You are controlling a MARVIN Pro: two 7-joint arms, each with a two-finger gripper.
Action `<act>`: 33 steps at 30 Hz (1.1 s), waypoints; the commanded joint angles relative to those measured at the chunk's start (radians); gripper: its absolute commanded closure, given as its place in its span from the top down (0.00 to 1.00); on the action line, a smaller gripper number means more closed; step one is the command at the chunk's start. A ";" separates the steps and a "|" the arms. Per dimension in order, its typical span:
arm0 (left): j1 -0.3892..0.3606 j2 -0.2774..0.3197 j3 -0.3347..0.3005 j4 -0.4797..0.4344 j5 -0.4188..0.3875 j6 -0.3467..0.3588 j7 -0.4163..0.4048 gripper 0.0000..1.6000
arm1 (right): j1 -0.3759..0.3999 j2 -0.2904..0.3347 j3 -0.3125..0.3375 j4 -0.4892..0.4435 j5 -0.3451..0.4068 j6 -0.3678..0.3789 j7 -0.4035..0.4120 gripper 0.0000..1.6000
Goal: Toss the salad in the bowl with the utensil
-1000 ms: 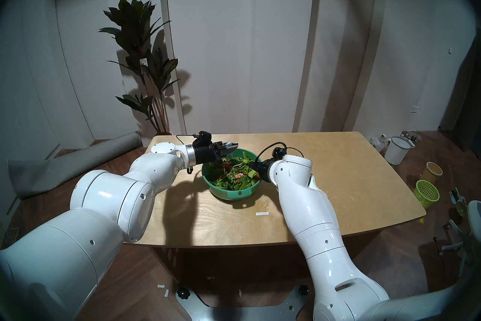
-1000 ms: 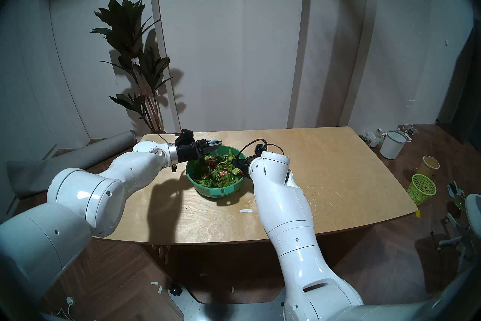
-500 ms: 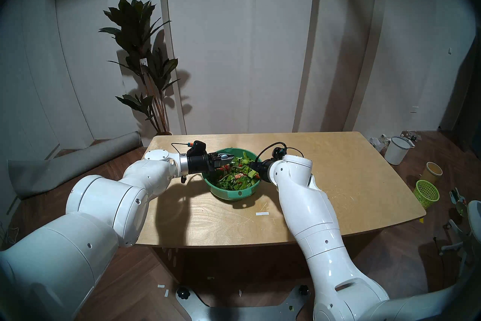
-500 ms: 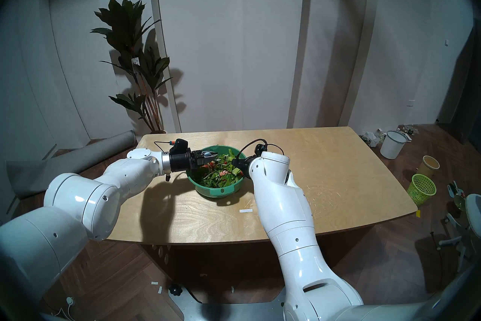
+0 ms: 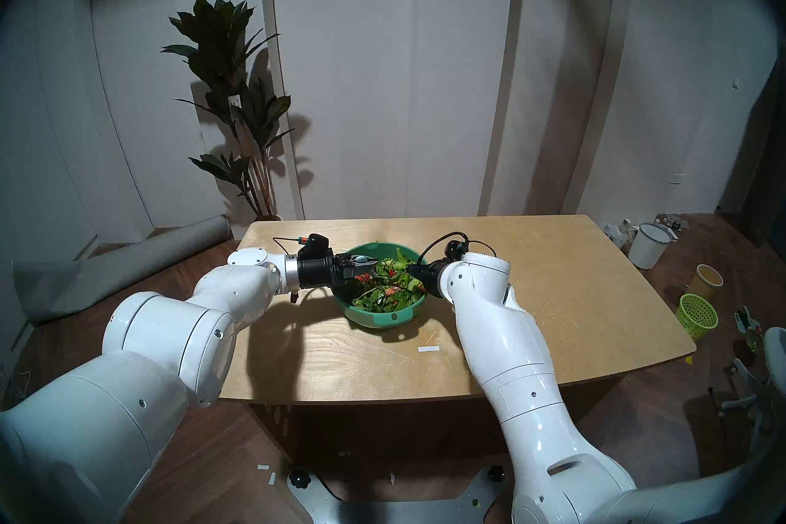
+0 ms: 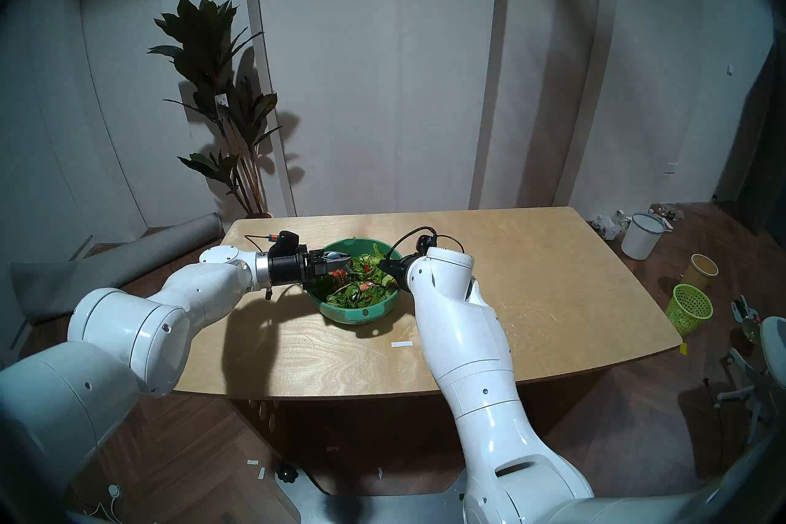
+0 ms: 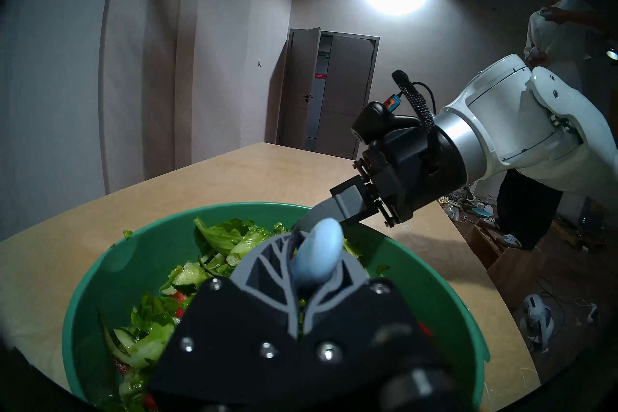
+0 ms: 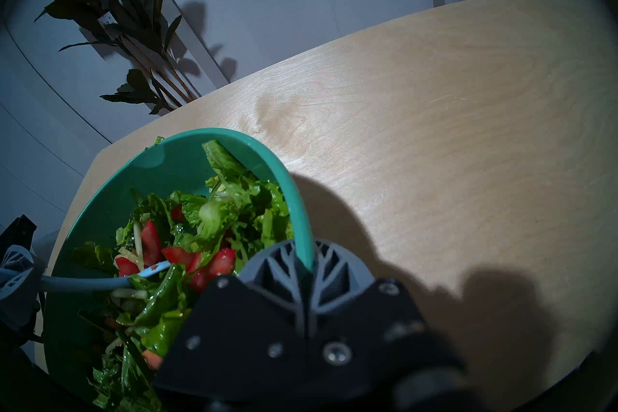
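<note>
At the bowl's point(image 5: 385, 318) left rim, the left claw point(image 7: 309, 271) clamps the fork point(image 8: 100, 282) — handle upward, tines in the salad point(image 8: 200, 234) toward the right claw point(image 8: 306, 262), which pinches the opposite rim.

Pale arched wall panels point(image 5: 344, 64), dark herringbone wood floor point(image 5: 638, 446), tall potted plant point(image 5: 232, 93), light plywood table point(image 5: 553, 276), dim lighting
</note>
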 commanded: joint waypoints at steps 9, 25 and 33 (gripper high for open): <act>-0.006 0.006 -0.030 -0.068 -0.035 -0.023 -0.039 0.00 | 0.012 -0.005 -0.001 -0.016 0.002 -0.002 0.002 0.00; -0.019 0.020 -0.101 -0.168 -0.084 -0.105 0.026 0.00 | 0.013 -0.004 -0.001 -0.011 0.001 -0.003 0.002 0.00; -0.014 0.009 -0.142 -0.203 -0.115 -0.108 0.058 0.00 | 0.013 -0.004 -0.001 -0.008 0.001 -0.003 0.002 0.00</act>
